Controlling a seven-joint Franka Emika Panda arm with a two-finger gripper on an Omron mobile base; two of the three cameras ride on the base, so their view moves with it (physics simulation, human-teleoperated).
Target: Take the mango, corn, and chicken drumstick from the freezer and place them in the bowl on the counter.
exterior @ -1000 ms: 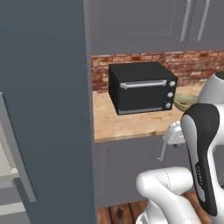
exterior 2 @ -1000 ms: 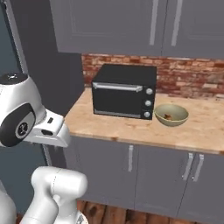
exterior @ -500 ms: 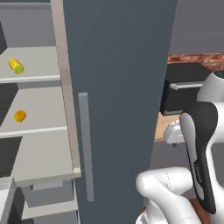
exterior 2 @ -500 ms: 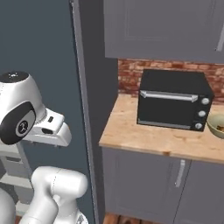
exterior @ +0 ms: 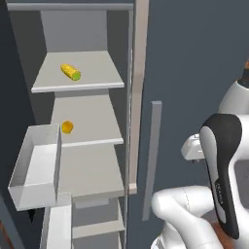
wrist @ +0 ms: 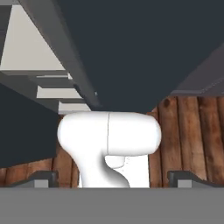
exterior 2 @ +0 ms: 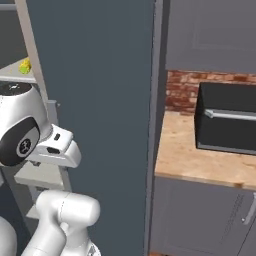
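The freezer stands open, a slate-grey door facing me on the right. The corn lies on the upper light grey shelf, and its yellow end also peeks past the door as corn. One shelf lower sits the mango. The chicken drumstick and the bowl are out of view. My gripper hangs low by the arm, well to the right of the shelves. It points down at the wooden floor, open, with nothing between its fingertips. The counter lies right of the freezer.
A white box drawer juts out at the lower left of the shelves. The door's long bar handle stands between my arm and the shelves. A black toaster oven sits on the counter before a brick wall.
The base has driven left, so both base views slid from the counter and toaster oven to the open freezer. The bowl has left the picture. The gripper stays open.
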